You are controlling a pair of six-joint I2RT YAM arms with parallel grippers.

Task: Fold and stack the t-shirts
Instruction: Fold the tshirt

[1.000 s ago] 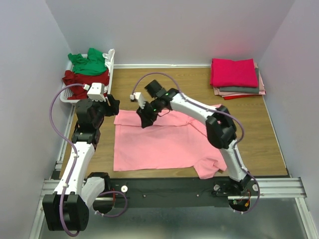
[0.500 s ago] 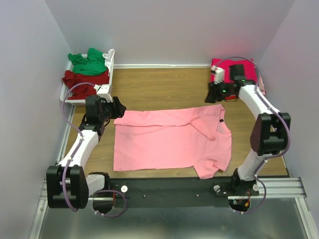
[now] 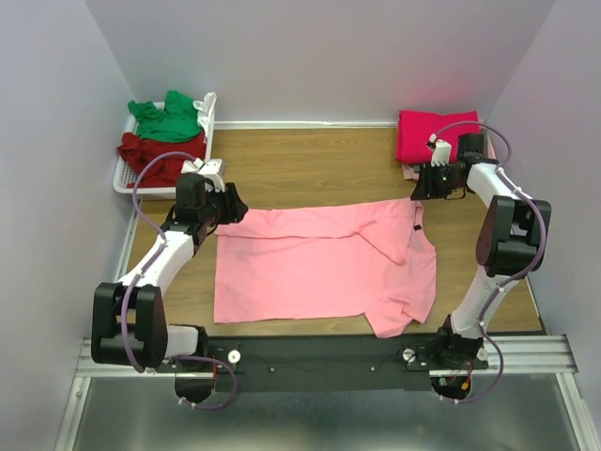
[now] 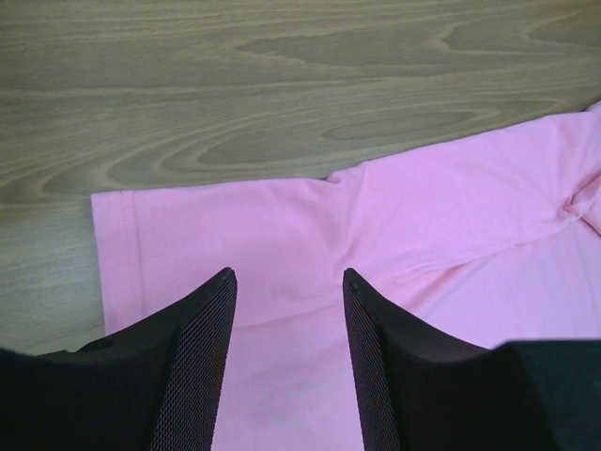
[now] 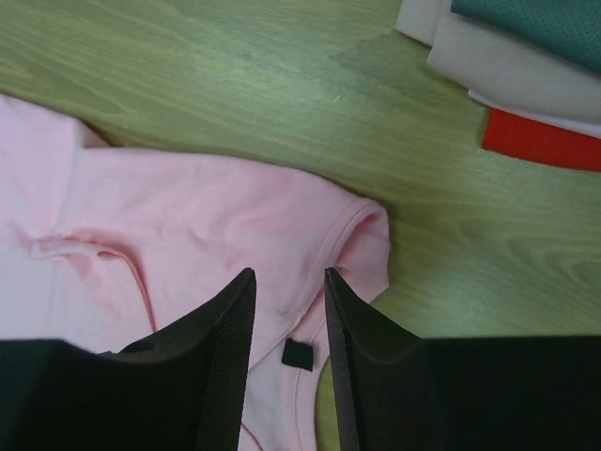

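A light pink t-shirt (image 3: 310, 268) is laid flat across the middle of the wooden table (image 3: 310, 155). A band along its top edge looks folded over. One sleeve (image 3: 394, 319) is seen sticking out at lower right, near the table's front edge. A dark neck label (image 5: 298, 354) is seen at the collar, on the shirt's right side.

The left gripper (image 4: 287, 277) is held over the shirt's upper-left corner. Its fingers are parted with nothing between them, and pink cloth with a hemmed edge (image 4: 117, 254) is seen through the gap. The cloth is not touched. The right gripper (image 5: 288, 274) is held over the upper-right corner by the collar, fingers parted by a narrower gap, nothing clamped.

A white slotted basket (image 3: 208, 117) is placed at upper left of the top view, against the left wall. It is loaded with a crumpled green t-shirt (image 3: 169, 117) on top of a dark red t-shirt (image 3: 155, 148).

A folded stack is placed in the upper right corner, with a magenta t-shirt (image 3: 437, 132) on top. Its near edge is partly hidden by the right arm. In the right wrist view, lower layers are shown at upper right: a grey-green layer (image 5: 535, 23), a pale layer (image 5: 516, 70) and a red layer (image 5: 540, 141). The stack is near the pink collar but apart from it, with bare wood between.
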